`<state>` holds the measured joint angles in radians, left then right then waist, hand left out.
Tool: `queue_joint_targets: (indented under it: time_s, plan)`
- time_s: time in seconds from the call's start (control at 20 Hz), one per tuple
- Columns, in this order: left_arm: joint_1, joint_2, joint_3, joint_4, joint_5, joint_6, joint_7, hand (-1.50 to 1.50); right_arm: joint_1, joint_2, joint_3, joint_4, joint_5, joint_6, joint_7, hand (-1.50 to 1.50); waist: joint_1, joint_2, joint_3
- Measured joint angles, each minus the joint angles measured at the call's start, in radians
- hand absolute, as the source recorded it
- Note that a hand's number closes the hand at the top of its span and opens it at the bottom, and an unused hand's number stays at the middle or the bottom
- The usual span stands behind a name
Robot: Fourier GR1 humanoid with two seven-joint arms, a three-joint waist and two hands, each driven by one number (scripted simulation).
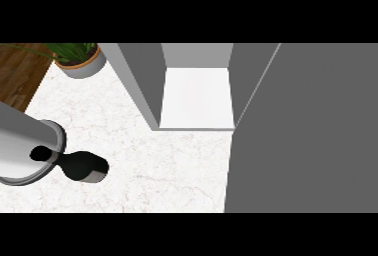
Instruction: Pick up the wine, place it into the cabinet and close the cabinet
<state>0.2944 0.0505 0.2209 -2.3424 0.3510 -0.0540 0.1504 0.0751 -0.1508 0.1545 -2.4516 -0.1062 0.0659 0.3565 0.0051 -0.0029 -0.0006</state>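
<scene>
White marbled stone makes up the counter (133,165), and on it stands the grey cabinet (140,85), which serves as my landmark. In the head view, its door (303,130) hangs open, a big flat grey panel swung out to the cabinet's right, and the pale shelf (198,97) inside is bare.

Left of the cabinet and nearer the robot, a grey round-rimmed object comes in, and beside it stands the wine, a dark bottle. Neither hand shows at all.

The wine is easy to pick out: not on the shelf, but on the open counter. It is neither hidden by the door nor outside the frame.

So, by my reckoning, nothing is done yet: picking up, placing and closing all remain.

Beyond the cabinet's left side sits a potted plant (80,59), well clear of the opening, with a strip of wooden floor (18,70) past it. The open door itself looks to be the main obstacle to any reach from the right.
</scene>
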Motion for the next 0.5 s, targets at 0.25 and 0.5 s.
queue_joint_targets:
  time_s: [0.25,0.5]
  plan:
    - [0.012,-0.013,-0.029,-0.032,-0.003,0.044,0.081,-1.50,-0.088,0.005,0.011,-0.010,0.007,-0.035,0.108,-1.50,0.000,0.000,0.000]
    - [-0.012,0.011,-0.007,-0.034,-0.007,0.074,0.142,-1.50,-0.207,-0.012,-0.027,-0.020,0.005,-0.068,0.240,-1.50,0.000,0.000,0.000]
